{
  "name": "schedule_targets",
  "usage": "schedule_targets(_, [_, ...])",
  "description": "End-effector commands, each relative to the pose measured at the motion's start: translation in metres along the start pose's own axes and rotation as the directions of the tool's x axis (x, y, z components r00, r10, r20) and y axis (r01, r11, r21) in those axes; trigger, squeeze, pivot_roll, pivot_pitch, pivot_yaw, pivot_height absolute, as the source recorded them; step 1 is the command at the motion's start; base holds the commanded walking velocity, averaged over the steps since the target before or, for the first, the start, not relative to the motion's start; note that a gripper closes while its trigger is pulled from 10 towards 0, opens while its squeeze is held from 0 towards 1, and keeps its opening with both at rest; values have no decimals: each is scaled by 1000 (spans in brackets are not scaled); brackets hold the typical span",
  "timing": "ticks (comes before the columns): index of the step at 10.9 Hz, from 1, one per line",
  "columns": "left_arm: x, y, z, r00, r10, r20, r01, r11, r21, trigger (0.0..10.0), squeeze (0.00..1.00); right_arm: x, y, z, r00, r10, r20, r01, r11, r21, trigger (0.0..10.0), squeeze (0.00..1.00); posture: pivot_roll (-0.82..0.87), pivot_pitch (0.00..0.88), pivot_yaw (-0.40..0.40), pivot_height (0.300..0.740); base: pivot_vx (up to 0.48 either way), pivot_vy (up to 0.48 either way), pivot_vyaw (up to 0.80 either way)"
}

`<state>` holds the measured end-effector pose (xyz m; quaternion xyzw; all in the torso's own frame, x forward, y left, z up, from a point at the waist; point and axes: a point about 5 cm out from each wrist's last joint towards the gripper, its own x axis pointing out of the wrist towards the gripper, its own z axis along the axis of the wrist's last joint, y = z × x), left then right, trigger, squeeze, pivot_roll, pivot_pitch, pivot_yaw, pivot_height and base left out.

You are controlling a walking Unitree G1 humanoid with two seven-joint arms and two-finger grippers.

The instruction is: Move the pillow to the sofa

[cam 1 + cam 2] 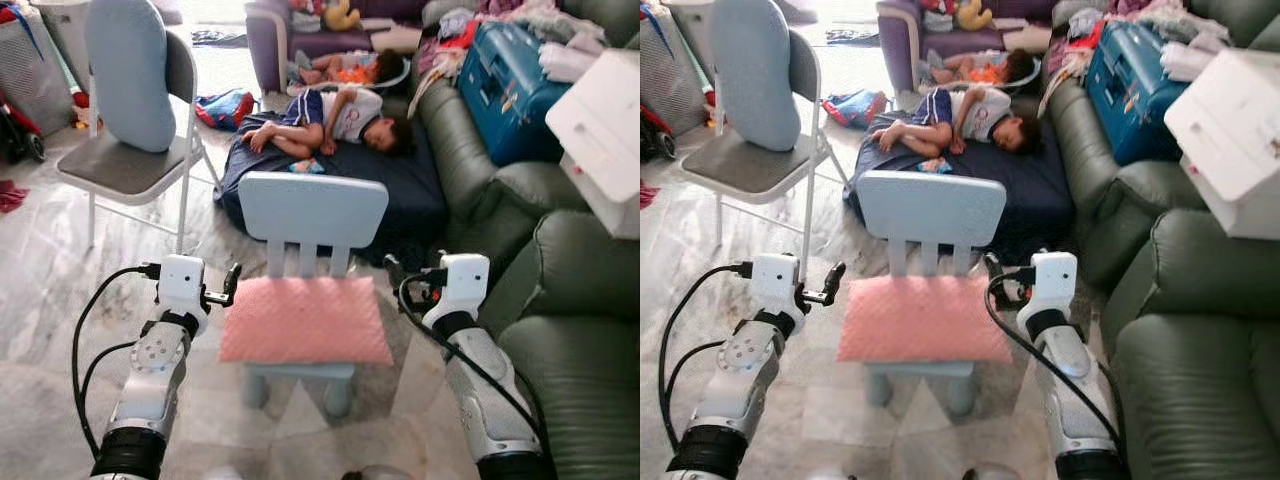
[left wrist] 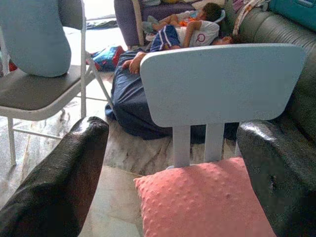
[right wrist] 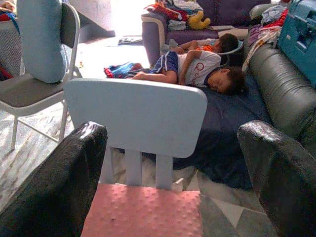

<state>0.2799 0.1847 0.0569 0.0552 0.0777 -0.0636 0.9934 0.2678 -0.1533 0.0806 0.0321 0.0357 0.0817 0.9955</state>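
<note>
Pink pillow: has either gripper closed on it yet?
No, the pink pillow lies flat on the small blue chair, with the left gripper and right gripper beside it.

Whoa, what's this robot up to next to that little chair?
The robot is standing over a small blue chair with a pink pillow lying on its seat. Its left gripper and right gripper are held out on either side of the pillow, fingers open, neither touching it yet. The green sofa, where the pillow should go, is off to its right. One person lies asleep on a dark mattress beyond the chair.
</note>
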Motion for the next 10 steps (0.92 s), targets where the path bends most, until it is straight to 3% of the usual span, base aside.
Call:
schedule_targets(1, [0,0,2,1000,-5,3,5,1000,-1,10000,0,1,0,3,1000,6,16,-6,1000,-1,10000,0,-63,36,-48,740,349,0,0])
schedule_targets(9, [2,-4,1,1000,-17,-5,17,1000,-22,10000,0,1,-2,-1,1000,7,-4,-7,1000,-3,10000,0,-69,52,-56,740,354,0,0])
schedule_targets(10, [1,-4,1,1000,-8,-1,8,999,-37,10000,0,2,-1,-1,1000,11,-6,-11,1000,-3,10000,0,-69,52,-56,740,0,0,0])
